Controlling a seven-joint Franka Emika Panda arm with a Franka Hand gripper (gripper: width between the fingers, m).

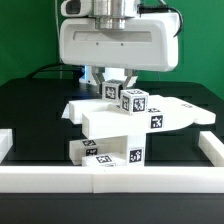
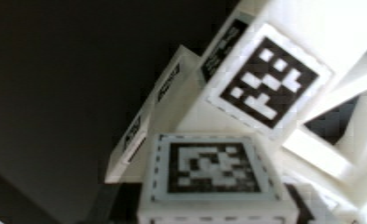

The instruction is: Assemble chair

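The chair's white tagged parts sit stacked mid-table: a wide flat slab (image 1: 175, 112) lies over a thick bar (image 1: 112, 122), with low blocks (image 1: 105, 152) in front. My gripper (image 1: 120, 90) hangs right over the stack's top. It is shut on a small tagged white block (image 1: 133, 100) that rests on or just above the slab. In the wrist view the gripper (image 2: 208, 205) holds that block (image 2: 206, 168) between dark fingers (image 2: 127, 198). A larger tagged chair part (image 2: 269, 72) lies beyond it.
A long white border rail (image 1: 110, 180) runs along the front of the black table, with side rails at the exterior view's left (image 1: 5, 142) and right (image 1: 212, 145). A green wall stands behind.
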